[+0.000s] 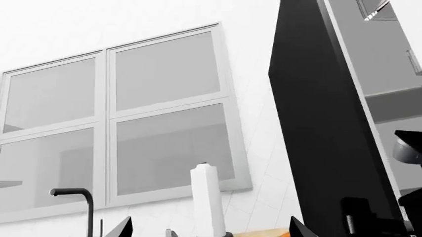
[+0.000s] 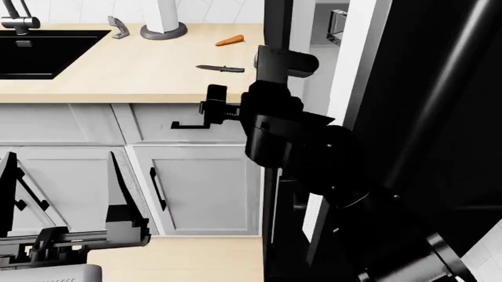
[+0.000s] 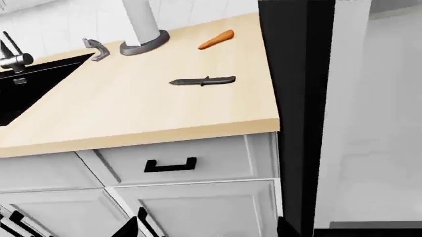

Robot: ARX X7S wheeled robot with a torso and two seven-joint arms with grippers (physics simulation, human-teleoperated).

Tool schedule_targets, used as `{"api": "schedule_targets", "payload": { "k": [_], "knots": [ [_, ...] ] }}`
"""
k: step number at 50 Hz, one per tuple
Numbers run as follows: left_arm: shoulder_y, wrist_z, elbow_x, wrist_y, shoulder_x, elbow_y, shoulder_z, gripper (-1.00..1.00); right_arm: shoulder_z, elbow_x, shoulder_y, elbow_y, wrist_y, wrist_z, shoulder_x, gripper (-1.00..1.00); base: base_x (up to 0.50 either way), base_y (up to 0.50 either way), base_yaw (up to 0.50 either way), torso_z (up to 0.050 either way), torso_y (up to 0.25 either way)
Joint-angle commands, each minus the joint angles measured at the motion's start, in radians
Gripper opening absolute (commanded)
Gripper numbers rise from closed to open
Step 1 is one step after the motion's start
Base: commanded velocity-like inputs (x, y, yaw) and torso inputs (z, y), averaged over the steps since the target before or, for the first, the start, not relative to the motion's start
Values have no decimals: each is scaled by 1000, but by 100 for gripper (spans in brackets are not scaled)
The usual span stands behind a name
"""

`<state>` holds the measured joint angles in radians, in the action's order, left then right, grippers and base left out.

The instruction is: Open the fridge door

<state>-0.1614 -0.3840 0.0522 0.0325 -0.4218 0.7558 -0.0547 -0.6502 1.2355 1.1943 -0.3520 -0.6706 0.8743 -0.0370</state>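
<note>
Fridge door [image 2: 439, 117] swung out at the right of the head view, glossy black, its long vertical bar handle [image 2: 447, 88] slanting across it and its white edge [image 2: 345, 70] turned toward the gap. Right arm [image 2: 314, 153] stretched across in front of that gap, right claw [image 2: 216, 106] at the edge of the wooden worktop [image 2: 117, 76], just above a drawer handle [image 2: 192, 124]; its fingers are spread apart. Left claw [image 2: 67, 188] low at the left before the grey cabinet doors [image 2: 204, 188], fingers [image 2: 121, 188] spread wide, gripping nothing. On the worktop: a knife [image 2: 221, 69], a carrot [image 2: 230, 40] beyond it, a paper towel stand [image 2: 163, 26] and a black sink [image 2: 43, 53] with faucet [image 2: 17, 20]. From the left wrist view, a window [image 1: 118, 123] behind the towel roll [image 1: 207, 197], with the fridge's black side [image 1: 316, 123] beside it.
</note>
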Motion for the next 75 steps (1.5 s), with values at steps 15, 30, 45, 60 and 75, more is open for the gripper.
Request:
{"api": "schedule_targets", "payload": {
  "k": [15,30,45,60,75],
  "knots": [
    [69,1,5,-23,3,-44,-23,100,85,64,-59,-58,170,159,-19,100,0,0,0,0,0],
    [59,-2,3,-13,-1,-45,-26,100,170,111,-217,147,274,291,-81,100,0,0,0,0,0],
    [52,-8,-9,0,0,-56,-38,100,250,-55,-588,729,481,475,-267,100,0,0,0,0,0],
    [8,-18,-15,30,-7,-46,-29,100,327,-357,-928,1177,700,392,-390,100,0,0,0,0,0],
    [30,-17,-9,33,-5,-74,-40,100,385,-820,-1272,1352,1018,304,-314,100,0,0,0,0,0]
  ]
}}
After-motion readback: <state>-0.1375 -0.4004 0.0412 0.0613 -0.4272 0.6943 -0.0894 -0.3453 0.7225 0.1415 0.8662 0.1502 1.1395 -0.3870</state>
